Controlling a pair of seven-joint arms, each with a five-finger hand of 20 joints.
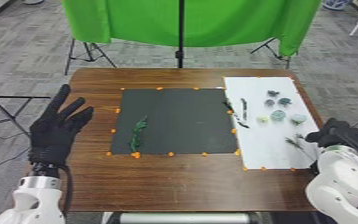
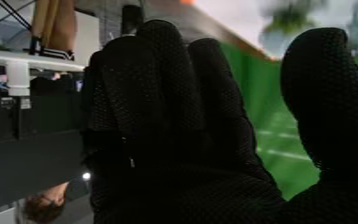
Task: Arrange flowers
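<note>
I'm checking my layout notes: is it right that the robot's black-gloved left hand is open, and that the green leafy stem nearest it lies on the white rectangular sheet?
Not quite: the black-gloved left hand is indeed open, but the head view shows the green leafy stem nearest it on the dark grey rectangular sheet, not the white one.

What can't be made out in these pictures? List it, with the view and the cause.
- Head view: the petals of the blue-green flower, too small.
- Head view: the separate leaves of the green sprig, too small.
- Head view: the upper part of the left arm, cut off by the bottom edge.
- Right wrist view: part of the green backdrop, behind the right hand's thumb.
</note>
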